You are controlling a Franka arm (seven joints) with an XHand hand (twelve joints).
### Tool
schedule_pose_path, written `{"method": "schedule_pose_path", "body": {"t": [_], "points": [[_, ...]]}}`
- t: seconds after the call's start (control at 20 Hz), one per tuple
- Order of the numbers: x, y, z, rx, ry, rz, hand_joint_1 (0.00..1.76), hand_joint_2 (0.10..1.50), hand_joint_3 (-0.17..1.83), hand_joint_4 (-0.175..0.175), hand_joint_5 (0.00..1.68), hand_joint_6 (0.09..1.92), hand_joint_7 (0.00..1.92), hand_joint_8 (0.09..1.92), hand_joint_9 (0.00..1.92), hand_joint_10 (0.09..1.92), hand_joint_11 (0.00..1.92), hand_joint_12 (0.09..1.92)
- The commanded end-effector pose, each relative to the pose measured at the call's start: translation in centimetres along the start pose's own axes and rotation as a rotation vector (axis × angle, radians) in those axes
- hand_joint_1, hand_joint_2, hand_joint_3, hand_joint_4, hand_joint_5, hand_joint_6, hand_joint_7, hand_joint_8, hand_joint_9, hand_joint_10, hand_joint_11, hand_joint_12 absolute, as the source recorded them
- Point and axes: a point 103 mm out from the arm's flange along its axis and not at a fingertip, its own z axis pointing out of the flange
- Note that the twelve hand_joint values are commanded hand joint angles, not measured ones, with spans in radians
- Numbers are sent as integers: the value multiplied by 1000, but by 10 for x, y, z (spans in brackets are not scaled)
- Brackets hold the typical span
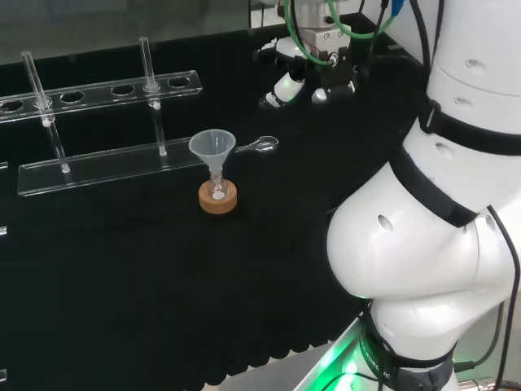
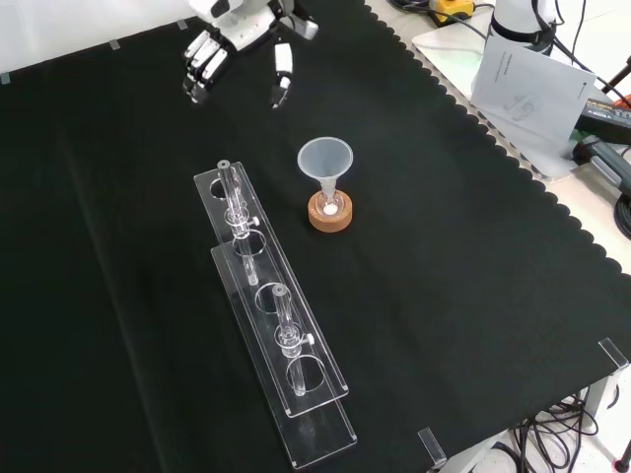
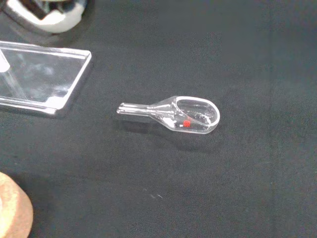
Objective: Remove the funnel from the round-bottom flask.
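Hovering with fingers spread and empty, hand (image 2: 242,44) sits well apart from funnel (image 2: 325,163), which stands stem-down in round-bottom flask (image 2: 329,205) at the hand's 5 o'clock, front view.

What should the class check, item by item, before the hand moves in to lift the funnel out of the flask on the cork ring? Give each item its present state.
1. Hand free of any load: ok, its fingers hang relaxed and hold nothing.
2. Funnel seated upright in the flask: ok.
3. Flask resting in its cork ring: ok, centred on the ring.
4. Path from hand to funnel: ok in the front view, bare black cloth between them.
5. Nearby obstacles: not ok; the test tube rack stands close beside the funnel and a small clear scoop lies near it.
6. Whether the funnel stem sticks in the flask neck: cannot tell.
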Motion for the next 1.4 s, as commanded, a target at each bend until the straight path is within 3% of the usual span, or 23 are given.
{"method": "schedule_pose_path", "body": {"t": [0.05, 0.45, 0.75, 1.1, 1.4], "points": [[26, -36, -17, -18, -50, 19, 766, 602, 408, 16, 343, 87, 132, 591, 352, 638, 180, 1370], [64, -75, -26, 3, -60, 24, 733, 613, 411, 20, 329, 87, 148, 594, 367, 635, 188, 1374], [110, -98, -37, 97, -81, 25, 634, 635, 390, 28, 265, 87, 116, 582, 362, 636, 220, 1443], [148, -100, -36, 190, -104, 10, 550, 657, 307, 25, 159, 87, 15, 576, 234, 726, 215, 1484], [162, -88, -29, 222, -144, 21, 526, 678, 245, 14, 88, 87, 0, 354, 65, 816, 199, 1503]]}}
